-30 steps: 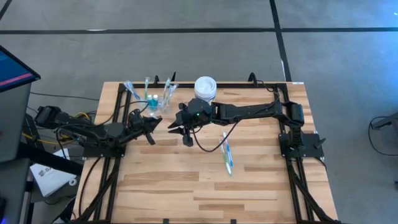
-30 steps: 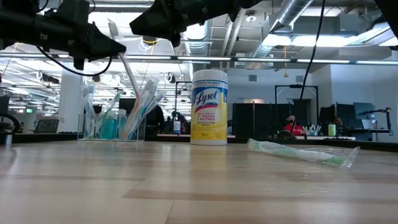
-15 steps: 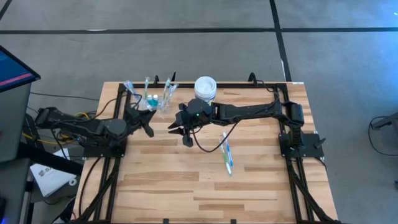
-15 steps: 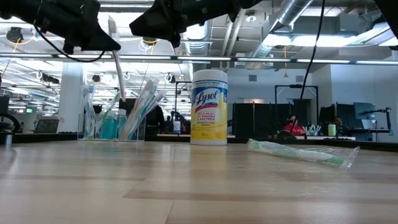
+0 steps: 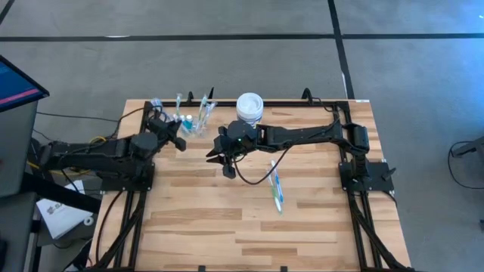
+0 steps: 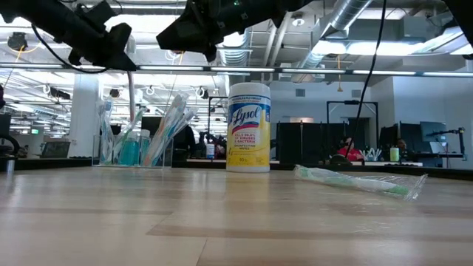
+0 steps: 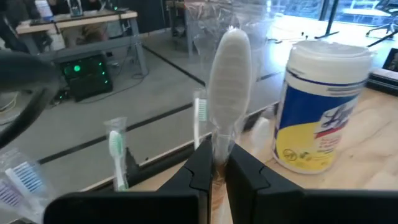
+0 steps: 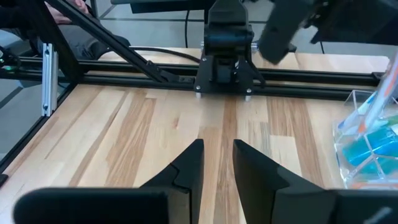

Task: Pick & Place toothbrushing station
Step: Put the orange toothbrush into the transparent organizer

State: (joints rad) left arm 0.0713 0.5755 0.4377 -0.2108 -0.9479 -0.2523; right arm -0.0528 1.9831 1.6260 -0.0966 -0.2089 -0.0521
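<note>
Your left gripper (image 7: 214, 163), raised above the small clear plastic cup (image 6: 133, 151), clamps a wrapped white toothbrush (image 7: 227, 87); your right gripper (image 8: 217, 163) hovers mid-table, fingers apart.

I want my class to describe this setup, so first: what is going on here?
Two robot arms are stocking a toothbrushing station on a wooden table. The left claw is shut on a wrapped toothbrush, holding it above the clear cup that already holds other brushes and toothpaste. The right claw hangs open and empty over the middle of the table. Two more wrapped toothbrushes lie on the table, not yet picked up. A wipes tub stands beside the cup.
</note>
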